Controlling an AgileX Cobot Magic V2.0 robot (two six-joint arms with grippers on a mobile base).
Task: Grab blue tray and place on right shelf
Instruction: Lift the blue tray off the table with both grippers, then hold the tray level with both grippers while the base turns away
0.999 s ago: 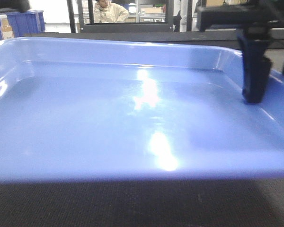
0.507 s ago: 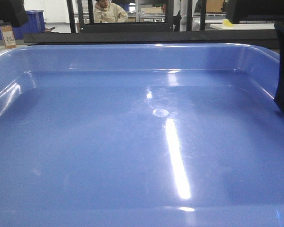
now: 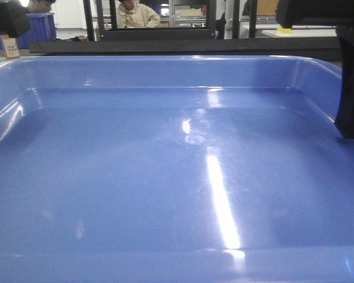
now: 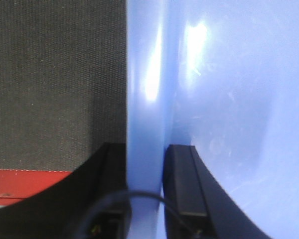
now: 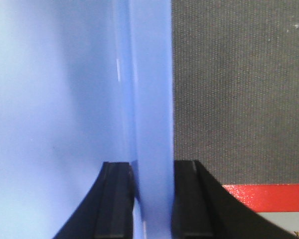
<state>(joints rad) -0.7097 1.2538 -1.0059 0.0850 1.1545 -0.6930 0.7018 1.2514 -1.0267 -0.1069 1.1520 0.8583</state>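
The blue tray (image 3: 165,177) fills nearly the whole front view, glossy and empty, with its far rim toward the background. My left gripper (image 4: 145,149) is shut on the tray's left rim (image 4: 144,89), one finger outside and one inside. My right gripper (image 5: 152,163) is shut on the tray's right rim (image 5: 152,74) in the same way. In the front view one black finger (image 3: 351,88) of the right gripper stands against the right wall. The right shelf is out of view.
Under the tray lies a dark woven table top (image 4: 55,74) with a red strip along its edge (image 5: 269,196). Behind the tray run a dark horizontal beam (image 3: 183,46) and black uprights. Darker blue bins (image 3: 38,26) and a person in beige (image 3: 135,12) are farther back.
The tray has come closer to the front camera. Its near rim and the table top below it have dropped out of that view. Both grippers stay on the rims.
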